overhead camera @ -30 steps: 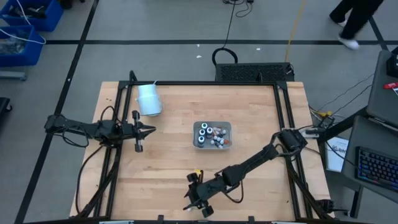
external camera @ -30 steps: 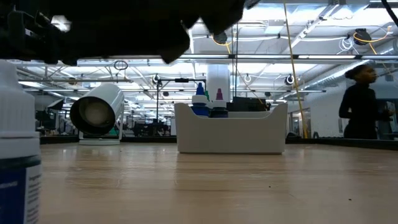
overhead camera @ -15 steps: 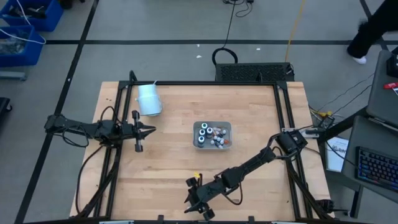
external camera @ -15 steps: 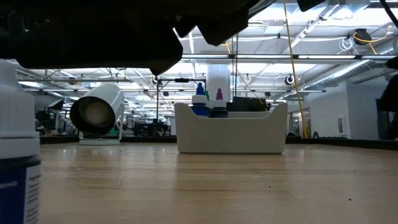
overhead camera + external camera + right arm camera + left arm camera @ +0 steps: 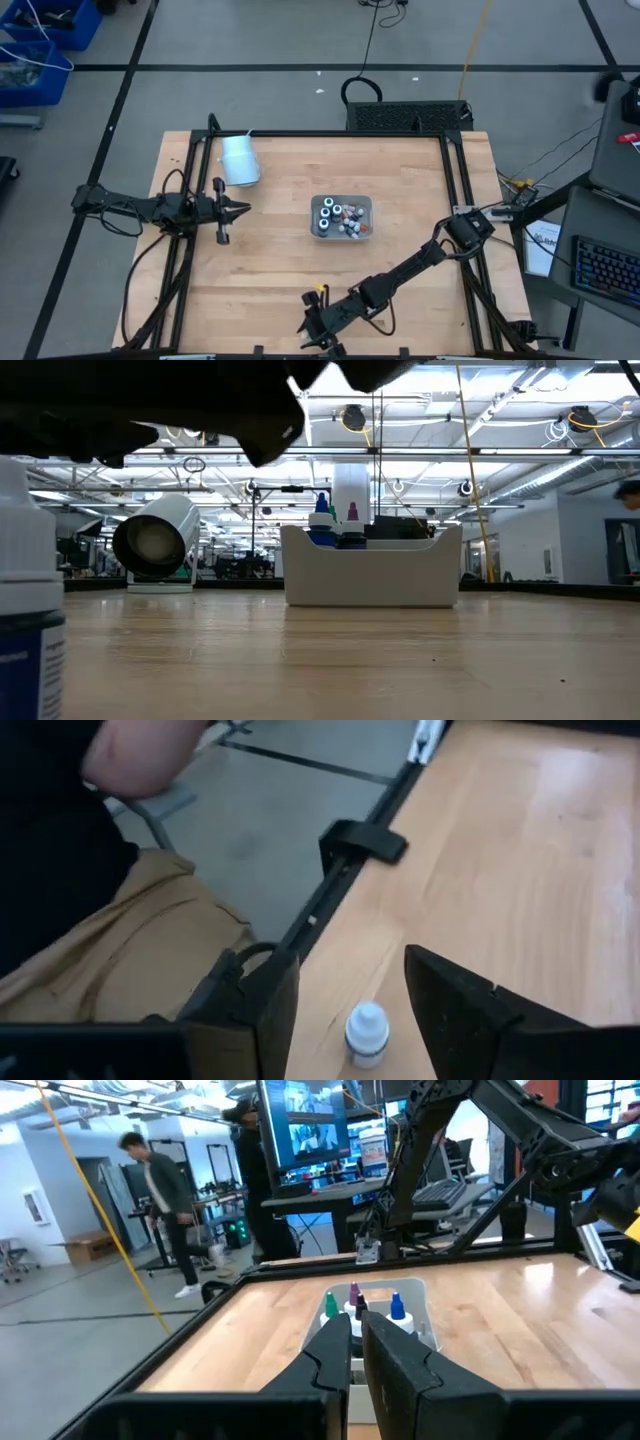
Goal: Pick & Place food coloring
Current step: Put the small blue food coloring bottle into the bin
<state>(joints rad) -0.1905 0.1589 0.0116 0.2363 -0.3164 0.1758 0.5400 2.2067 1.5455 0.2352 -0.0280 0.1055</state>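
One small food coloring bottle [image 5: 367, 1034] with a white cap stands upright on the wood close to the table's near edge; it also looms at the low view's left [image 5: 25, 600]. My right gripper [image 5: 350, 960] [image 5: 318, 332] hovers open over it. Its two fingers stand on either side of the bottle and touch nothing. Several more bottles [image 5: 338, 214] [image 5: 330, 525] stand in the grey tray [image 5: 366, 203] at mid-table. My left gripper [image 5: 240, 210] [image 5: 356, 1342] waits shut at the table's left, pointing level toward the tray.
A pale cup [image 5: 240, 160] [image 5: 158, 540] lies on its side at the far left. The table's black frame rail [image 5: 345, 880] runs just beside the lone bottle. Beyond it a person in tan trousers [image 5: 120, 960] is close. Bare wood stretches between the bottle and the tray.
My right gripper has edged toward the table's near edge and tipped a little further down over the lone bottle, staying open. A person at the room's far right has walked out of the high view.
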